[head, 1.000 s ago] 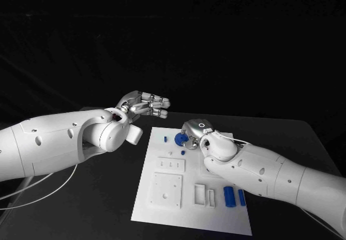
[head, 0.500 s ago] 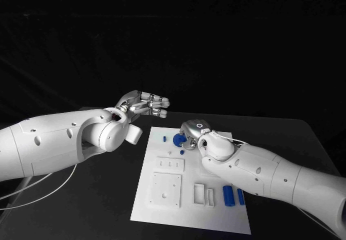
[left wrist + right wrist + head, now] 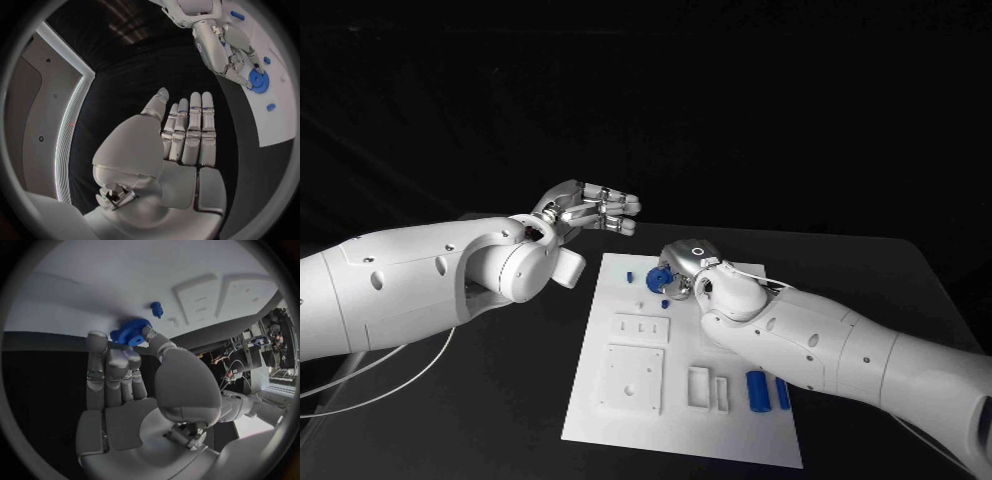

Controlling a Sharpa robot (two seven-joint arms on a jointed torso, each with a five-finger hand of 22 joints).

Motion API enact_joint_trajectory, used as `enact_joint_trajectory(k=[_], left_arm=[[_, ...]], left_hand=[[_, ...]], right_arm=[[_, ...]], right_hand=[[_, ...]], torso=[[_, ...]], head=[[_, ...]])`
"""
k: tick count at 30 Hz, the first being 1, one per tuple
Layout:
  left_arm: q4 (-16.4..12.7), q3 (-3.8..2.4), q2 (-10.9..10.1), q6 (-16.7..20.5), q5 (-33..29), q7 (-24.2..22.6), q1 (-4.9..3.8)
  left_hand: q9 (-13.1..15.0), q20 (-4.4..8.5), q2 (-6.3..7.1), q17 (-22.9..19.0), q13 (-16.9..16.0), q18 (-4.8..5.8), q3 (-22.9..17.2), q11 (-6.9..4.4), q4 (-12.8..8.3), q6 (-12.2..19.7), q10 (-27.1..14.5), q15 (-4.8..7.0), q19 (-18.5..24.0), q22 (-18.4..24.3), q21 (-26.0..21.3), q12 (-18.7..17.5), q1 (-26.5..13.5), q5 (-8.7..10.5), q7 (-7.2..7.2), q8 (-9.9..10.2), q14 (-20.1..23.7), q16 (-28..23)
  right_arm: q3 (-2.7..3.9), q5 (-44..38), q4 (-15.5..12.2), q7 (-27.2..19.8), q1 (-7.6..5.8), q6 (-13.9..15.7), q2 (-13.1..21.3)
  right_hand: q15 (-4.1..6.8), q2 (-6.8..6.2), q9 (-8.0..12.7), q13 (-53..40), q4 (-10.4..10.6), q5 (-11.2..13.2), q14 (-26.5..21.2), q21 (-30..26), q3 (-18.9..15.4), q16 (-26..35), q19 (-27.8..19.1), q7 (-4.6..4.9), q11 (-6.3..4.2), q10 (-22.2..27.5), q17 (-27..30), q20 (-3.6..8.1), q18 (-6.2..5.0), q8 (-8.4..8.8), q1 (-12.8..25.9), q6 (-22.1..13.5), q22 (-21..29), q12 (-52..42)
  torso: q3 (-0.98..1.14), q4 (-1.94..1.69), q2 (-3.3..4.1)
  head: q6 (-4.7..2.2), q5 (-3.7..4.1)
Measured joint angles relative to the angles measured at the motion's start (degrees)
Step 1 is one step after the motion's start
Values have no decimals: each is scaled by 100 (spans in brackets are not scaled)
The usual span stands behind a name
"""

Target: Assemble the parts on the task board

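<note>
Your right hand (image 3: 134,390) pinches the blue gear (image 3: 130,333) at its fingertips, just over the task board (image 3: 639,425). The grip looks shallow; tilt it and it may slip or jam. Your left hand (image 3: 178,135) hovers apart, fingers straight, empty.

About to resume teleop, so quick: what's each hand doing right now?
Left hand: open, holding nothing, off the task board.
Right hand: pinching the blue gear at the board.
</note>
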State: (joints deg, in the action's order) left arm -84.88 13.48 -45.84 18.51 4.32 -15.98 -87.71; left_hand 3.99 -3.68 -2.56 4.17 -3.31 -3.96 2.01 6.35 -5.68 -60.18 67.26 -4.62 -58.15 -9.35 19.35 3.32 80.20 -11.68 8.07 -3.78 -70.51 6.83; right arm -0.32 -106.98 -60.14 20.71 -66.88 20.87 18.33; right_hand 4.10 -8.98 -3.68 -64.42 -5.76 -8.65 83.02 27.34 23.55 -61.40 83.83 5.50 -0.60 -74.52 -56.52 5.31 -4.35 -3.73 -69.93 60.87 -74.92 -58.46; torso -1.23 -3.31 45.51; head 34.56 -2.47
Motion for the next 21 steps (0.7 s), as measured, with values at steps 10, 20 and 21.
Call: enact_joint_trajectory(k=[10,20,21], left_arm=[[13,0,4,-5,7,2,0],[28,0,7,-9,10,3,2],[30,0,7,-9,11,3,3]], left_hand=[[0,0,0,0,0,0,0,0,0,15,0,0,0,0,0,0,0,0,-15,0,0,0],[0,0,0,0,0,0,0,0,0,15,0,0,0,4,0,0,0,0,-15,0,0,0],[0,0,0,0,0,0,0,0,0,15,0,0,0,4,0,0,0,0,-15,0,0,0]], right_arm=[[-4,71,67,-33,0,-3,-20],[-4,213,96,-42,0,5,5],[-4,239,96,-47,-1,6,10]], right_hand=[[0,6,9,16,38,-2,0,-33,-40,0,0,-5,0,0,7,0,0,-2,-6,-56,0,0],[0,-27,8,16,354,53,0,-39,-203,0,0,2,11,11,-13,0,0,-2,352,-105,1,0],[0,-18,8,13,425,152,0,-39,-215,0,2,2,19,19,-17,-1,0,-3,361,-105,1,0]], torso=[[-5,-2,-2],[-2,3,-3],[-1,3,-3]], head=[[4,-15],[6,-18],[7,-18]])
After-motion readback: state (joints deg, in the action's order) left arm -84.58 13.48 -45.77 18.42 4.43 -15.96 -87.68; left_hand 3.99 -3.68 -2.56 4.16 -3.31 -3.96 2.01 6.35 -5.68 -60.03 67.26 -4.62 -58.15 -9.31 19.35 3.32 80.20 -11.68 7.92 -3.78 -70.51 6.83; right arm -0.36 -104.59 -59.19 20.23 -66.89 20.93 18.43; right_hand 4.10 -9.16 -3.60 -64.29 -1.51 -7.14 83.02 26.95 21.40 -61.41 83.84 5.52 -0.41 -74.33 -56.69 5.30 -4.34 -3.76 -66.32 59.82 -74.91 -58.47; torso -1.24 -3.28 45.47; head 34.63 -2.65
